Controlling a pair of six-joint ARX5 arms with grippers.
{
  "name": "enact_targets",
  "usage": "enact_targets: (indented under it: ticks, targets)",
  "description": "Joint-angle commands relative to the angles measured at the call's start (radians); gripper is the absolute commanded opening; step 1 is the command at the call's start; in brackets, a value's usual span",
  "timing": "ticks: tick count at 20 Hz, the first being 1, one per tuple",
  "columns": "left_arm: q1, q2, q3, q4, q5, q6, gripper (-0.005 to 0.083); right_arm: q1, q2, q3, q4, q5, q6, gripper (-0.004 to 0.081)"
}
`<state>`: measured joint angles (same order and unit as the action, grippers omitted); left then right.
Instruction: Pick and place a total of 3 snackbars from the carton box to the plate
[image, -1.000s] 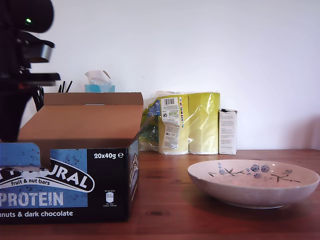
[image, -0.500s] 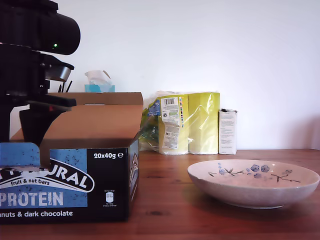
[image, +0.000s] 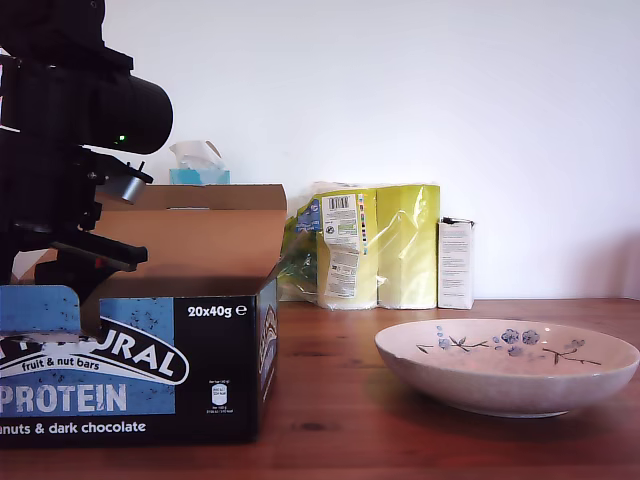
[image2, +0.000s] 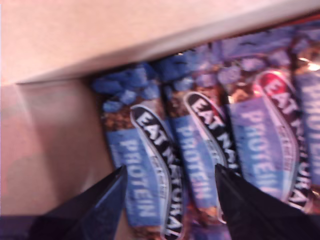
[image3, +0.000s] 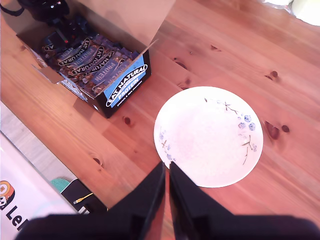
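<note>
the snackbars (image2: 150, 180) lie packed side by side inside the carton box (image: 200, 340), which fills the lower left of the exterior view; in the first wrist view their blue wrappers run across the middle and right of the frame, with a brown inner wall of the box along the top and left. none has reached the plate (image: 507, 365), which sits bare at the lower right of the exterior view, well apart from the box on the wooden counter (image: 330, 400).

my first claw (image2: 167, 200) hangs inside the box mouth with its fingers spread, the two dark tips showing at the bottom of the first wrist view, roughly astride the bar nearest the box wall. the picture is blurred, so how close the tips are to the wrappers cannot be told. my second claw (image3: 166, 185) hovers high over the counter, its fingers pressed together with nothing between them, at the bottom centre of its view just below the plate's near rim.

the step in hand looks like the first pick. to do it well i should centre the tips across the width of a single bar, so that one finger slips between that bar and the wall and the other into the seam with its neighbour. the wrappers look slick and tightly packed, so a shallow or off-centre pinch may slide off or drag a second bar up. descend straight and lift vertically clear of the flap.
</note>
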<state>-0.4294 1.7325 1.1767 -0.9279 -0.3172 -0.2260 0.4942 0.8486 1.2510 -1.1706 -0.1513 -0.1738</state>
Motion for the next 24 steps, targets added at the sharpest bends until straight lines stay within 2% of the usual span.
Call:
enact_targets:
  ticks: [1,5,10,13,16,24]
  targets:
    - [0.001,0.019,-0.009,0.006,-0.007,-0.003,0.0442,0.003,-0.002,-0.004,0.005,-0.008,-0.006,-0.0013]
    - [0.001,0.057,-0.009,0.008,-0.008,-0.002,0.0442,0.006,-0.003,-0.004,0.005,-0.008,-0.007,-0.0013]
    - [0.001,0.068,-0.009,0.007,-0.074,-0.002,0.0442,0.014,-0.002,-0.004,0.006,-0.008,-0.009,-0.0013]
    - [0.002,0.071,-0.009,0.007,-0.068,-0.003,0.0438,0.030,-0.003,-0.004,0.004,-0.008,-0.010,-0.0013]
    - [0.002,0.076,-0.009,-0.003,-0.057,-0.006,0.0373,0.041,-0.003,-0.004,0.002,-0.008,-0.011,-0.0013]
    - [0.004,0.122,-0.009,-0.018,-0.057,-0.010,0.0374,0.063,-0.003,-0.004,-0.006,-0.008,-0.011,-0.0013]
